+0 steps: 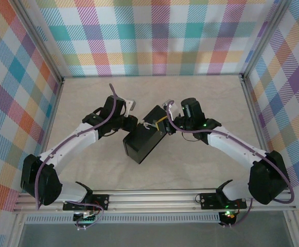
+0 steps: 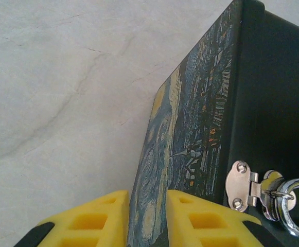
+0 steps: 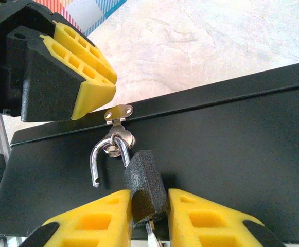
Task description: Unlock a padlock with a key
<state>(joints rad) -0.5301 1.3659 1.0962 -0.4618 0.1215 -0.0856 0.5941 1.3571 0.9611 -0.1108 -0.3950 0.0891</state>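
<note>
My left gripper [image 2: 148, 207] is part open beside the lid edge of the box [image 2: 273, 103], while the padlock [image 3: 145, 185] hangs from the hasp [image 3: 119, 112] on the box's far-left side, its long axis pointing straight into my right gripper [image 3: 149, 199], whose jaws flank its body and the key [image 3: 150, 237]; I cannot tell whether they clamp.

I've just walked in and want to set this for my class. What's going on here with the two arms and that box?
The left gripper is part open beside the painted lid edge of the black box, holding nothing. The right gripper pinches the padlock, which hangs from the box's hasp. A sliver of the key pokes out beneath the padlock. One end of the shackle is free, so the lock looks open, though not yet off the hasp.
</note>
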